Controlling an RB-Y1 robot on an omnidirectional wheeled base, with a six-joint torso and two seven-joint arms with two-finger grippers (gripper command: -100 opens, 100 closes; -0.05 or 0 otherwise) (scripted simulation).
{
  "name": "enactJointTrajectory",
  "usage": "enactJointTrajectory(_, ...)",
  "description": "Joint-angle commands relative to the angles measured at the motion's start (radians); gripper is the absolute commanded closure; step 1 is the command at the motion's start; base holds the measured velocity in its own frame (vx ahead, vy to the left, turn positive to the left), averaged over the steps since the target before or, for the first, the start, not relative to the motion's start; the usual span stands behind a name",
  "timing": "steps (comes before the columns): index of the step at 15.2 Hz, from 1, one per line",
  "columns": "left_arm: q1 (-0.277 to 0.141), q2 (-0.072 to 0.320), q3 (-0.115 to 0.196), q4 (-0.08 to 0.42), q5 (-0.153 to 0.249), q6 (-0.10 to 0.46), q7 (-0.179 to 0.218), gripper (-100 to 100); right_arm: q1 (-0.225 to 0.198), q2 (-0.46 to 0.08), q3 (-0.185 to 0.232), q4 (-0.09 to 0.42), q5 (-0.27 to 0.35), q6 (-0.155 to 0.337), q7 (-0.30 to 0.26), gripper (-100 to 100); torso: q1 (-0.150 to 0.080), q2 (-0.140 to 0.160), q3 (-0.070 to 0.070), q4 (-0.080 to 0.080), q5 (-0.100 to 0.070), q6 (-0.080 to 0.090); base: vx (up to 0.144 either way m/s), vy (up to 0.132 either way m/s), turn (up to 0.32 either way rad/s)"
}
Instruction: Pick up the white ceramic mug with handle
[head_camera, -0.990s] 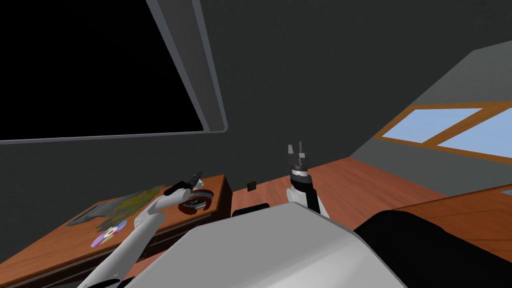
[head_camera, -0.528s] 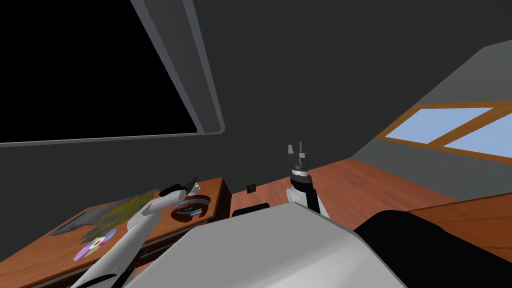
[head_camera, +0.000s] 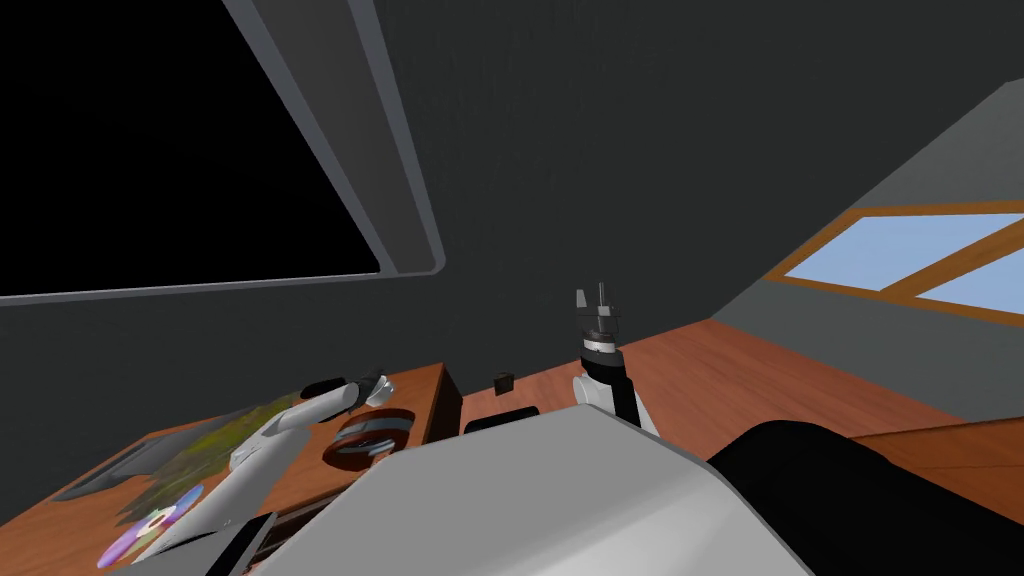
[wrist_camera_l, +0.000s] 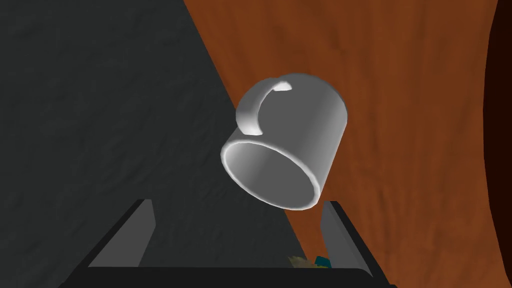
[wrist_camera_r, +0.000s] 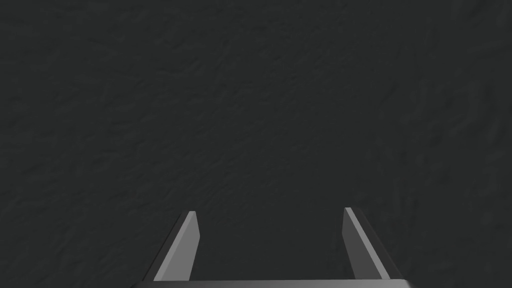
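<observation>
The white mug (wrist_camera_l: 285, 145) stands on the brown worktop (wrist_camera_l: 425, 125) at the dark wall, at 12 o'clock just before the left tool (wrist_camera_l: 237, 203), whose fingers are spread apart. The right tool (wrist_camera_r: 270, 212), fingers spread too, is raised at 3 o'clock from it.

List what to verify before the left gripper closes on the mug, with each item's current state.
1. left gripper open: ok, fingers wide apart.
2. Fingers gripping the mug: not ok, neither presses its sides.
3. Mug centred in the gap: not ok, it sits nearer one finger.
4. handle clear of the fingers: ok, it lies beyond the tips, towards the dark wall.
5. right gripper out of the way: ok, open, raised away from the table.
</observation>
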Motion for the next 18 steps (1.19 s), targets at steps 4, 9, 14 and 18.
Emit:
enactJointTrajectory(4,-0.008,0.01,0.013,0.065,0.007,0.073,-0.007,-100,0.0,0.0,0.0,0.0,0.0,0.0,0.0,0,0.0,0.002,0.001,0.0,0.0,0.0,0.094,0.006,0.016)
enactJointTrajectory(9,-0.033,0.029,0.025,0.175,0.05,0.146,-0.043,-100,0.0,0.0,0.0,0.0,0.0,0.0,0.0,0,0.0,0.0,0.0,0.0,0.0,0.0,0.115,0.015,0.023)
enactJointTrajectory(14,-0.052,0.046,0.035,0.272,0.088,0.21,-0.075,-100,0.0,0.0,0.0,0.0,0.0,0.0,0.0,0,0.001,0.002,0.001,0.0,0.0,0.0,0.107,0.019,0.021)
enactJointTrajectory(18,-0.06,0.053,0.04,0.315,0.105,0.239,-0.089,-100,0.0,0.0,0.0,0.0,0.0,0.0,0.0,0,0.001,0.002,0.001,0.0,0.0,0.0,0.092,0.021,0.016)
